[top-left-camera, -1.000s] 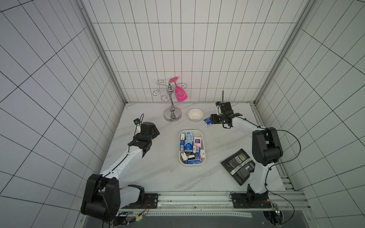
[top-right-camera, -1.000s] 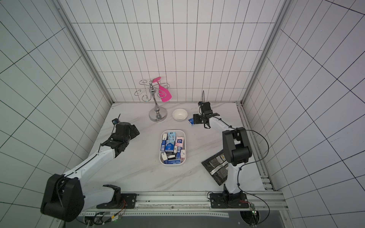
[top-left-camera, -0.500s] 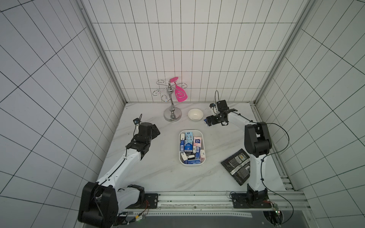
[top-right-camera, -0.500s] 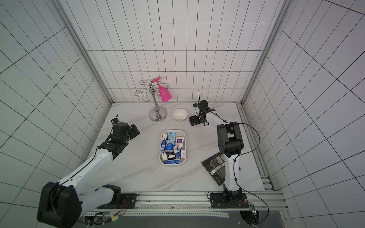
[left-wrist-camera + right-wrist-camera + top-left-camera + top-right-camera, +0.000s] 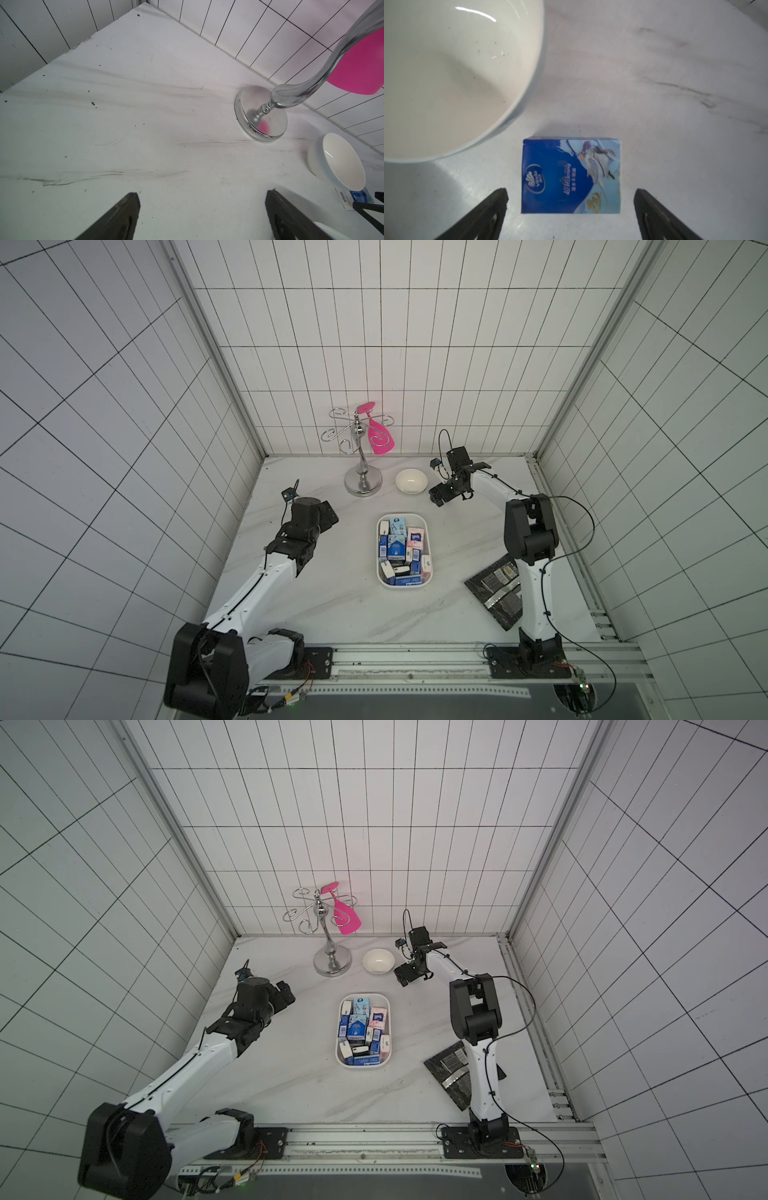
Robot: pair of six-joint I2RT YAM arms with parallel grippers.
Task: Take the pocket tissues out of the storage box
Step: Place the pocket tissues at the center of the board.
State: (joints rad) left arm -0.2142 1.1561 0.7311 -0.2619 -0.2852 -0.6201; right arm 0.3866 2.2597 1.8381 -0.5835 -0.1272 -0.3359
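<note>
Right fingers (image 5: 438, 495) spread wide, gripping nothing; one blue packet (image 5: 571, 176) lies flat on the tabletop (image 5: 332, 614) between them, touching neither, just beside the bowl (image 5: 446, 72). Left fingers (image 5: 284, 990) also wide apart and empty, over bare tabletop near the chrome stand (image 5: 362, 485). All other pocket tissues (image 5: 397, 549) I can see sit jumbled in the box (image 5: 402, 586), mid-tabletop, well apart from both arms. Risks from here: if I pull the right arm away low or skewed, a fingertip could catch the packet edge and drag it, or shove it against the bowl; a sideways swing could knock the bowl itself. Reaching into the box, packets are stacked and tilted against each other, so I expect a pinch could take two at once, or slip off a slick wrapper and drop one. The box looks light; a wedged packet could lift or slide it. Right arm's lower link stands right by the foil pouches (image 5: 494, 589), so a low swing could scuff them. Left arm reaching in from beside the stand could clip its hooks, and both arms over the box at once risks a clash.
</note>
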